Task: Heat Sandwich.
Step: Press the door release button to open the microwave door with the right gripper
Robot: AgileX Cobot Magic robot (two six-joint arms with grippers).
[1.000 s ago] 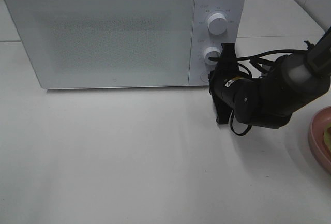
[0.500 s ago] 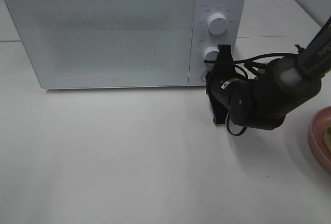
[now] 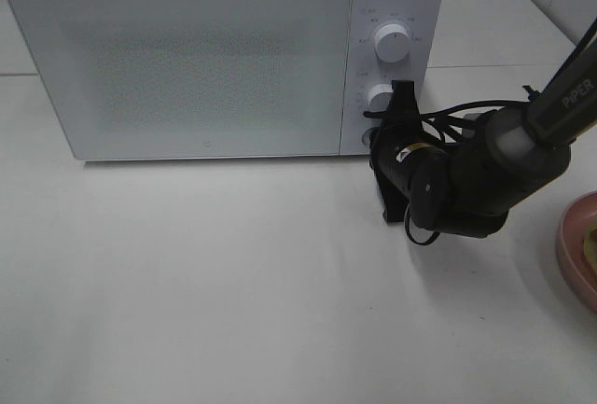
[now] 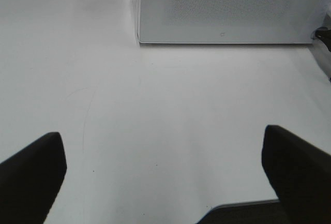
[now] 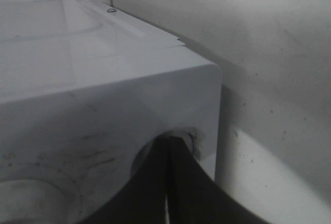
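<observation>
The white microwave stands at the back with its door closed. My right gripper is shut, and its tips press against the round button at the bottom of the microwave's control panel; the right wrist view shows the joined fingertips right at that button. At the far right edge sits the pink plate, with only a sliver of the sandwich showing on it. My left gripper is open over the bare table, well in front of the microwave; the exterior high view does not show it.
Two white knobs sit on the control panel above the button. The right arm's black wrist and cables hang just in front of the microwave's right corner. A white table spreads before the microwave.
The right arm has edged left and toward the microwave, bringing its shut tips onto the lower button. The left gripper and the plate have not moved.
</observation>
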